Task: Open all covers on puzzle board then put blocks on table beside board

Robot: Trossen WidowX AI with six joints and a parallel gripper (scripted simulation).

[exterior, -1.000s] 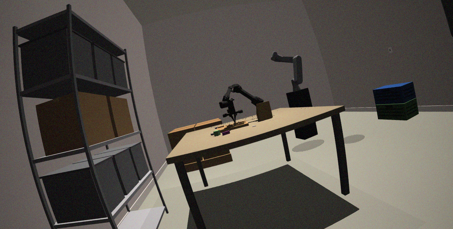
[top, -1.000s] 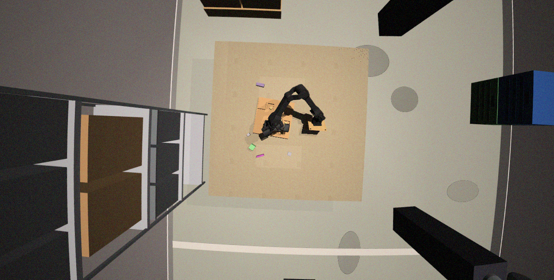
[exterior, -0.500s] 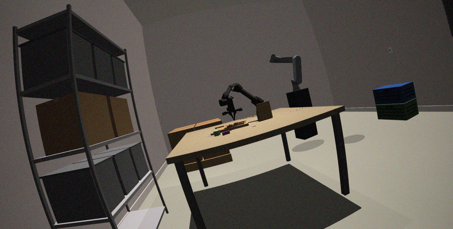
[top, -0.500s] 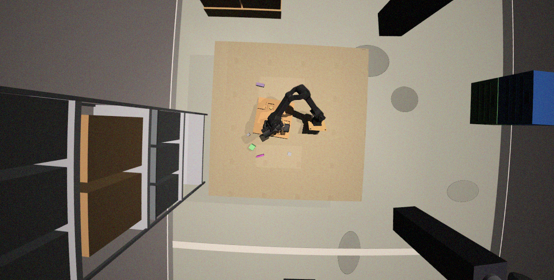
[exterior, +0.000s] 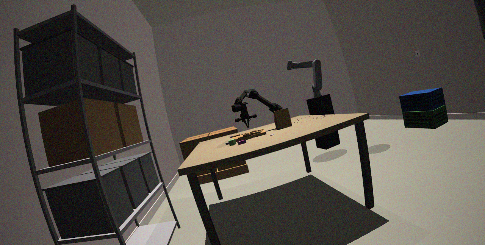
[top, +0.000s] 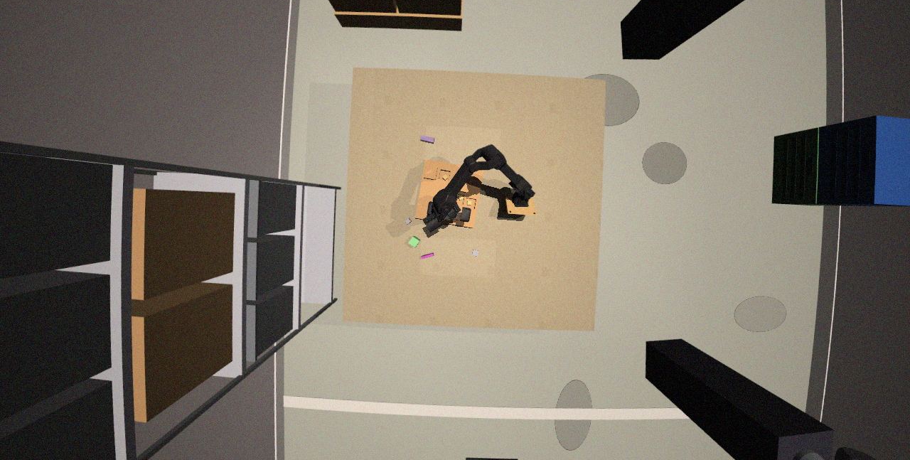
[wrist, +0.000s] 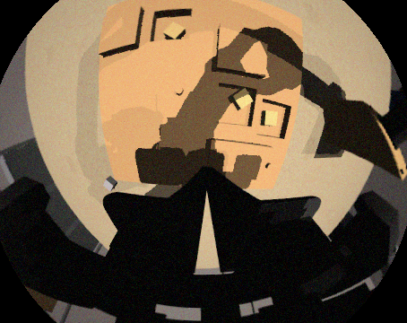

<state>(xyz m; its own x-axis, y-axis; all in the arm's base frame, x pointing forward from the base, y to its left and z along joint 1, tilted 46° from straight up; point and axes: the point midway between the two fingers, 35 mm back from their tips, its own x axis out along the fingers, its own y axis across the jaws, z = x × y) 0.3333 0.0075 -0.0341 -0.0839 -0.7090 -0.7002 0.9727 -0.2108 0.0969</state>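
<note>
The orange puzzle board (top: 432, 188) (wrist: 127, 90) lies on the table, partly under the arm and its shadow. Three wells show pale yellow blocks: one block (wrist: 174, 30) (top: 445, 177) at the far left, one turned block (wrist: 242, 99) right of centre, and one block (wrist: 270, 118) (top: 469, 202) near the right edge. All three are uncovered. A flat raised panel (wrist: 118, 31) lies beside the far-left well, and another panel (wrist: 227, 47) lies beyond the turned block. My gripper (wrist: 206, 171) (exterior: 247, 127) is shut and empty, tips above the board. The near part of the board is shadowed or hidden by the fingers.
A small grey cube (top: 408, 221) (wrist: 109, 183), a green cube (top: 414, 241) (exterior: 232, 142) and a magenta bar (top: 426, 256) (exterior: 241, 141) lie off the board. A purple bar (top: 426, 138) and a pale cube (top: 475, 252) lie farther away. The arm's base box (exterior: 282, 118) stands right.
</note>
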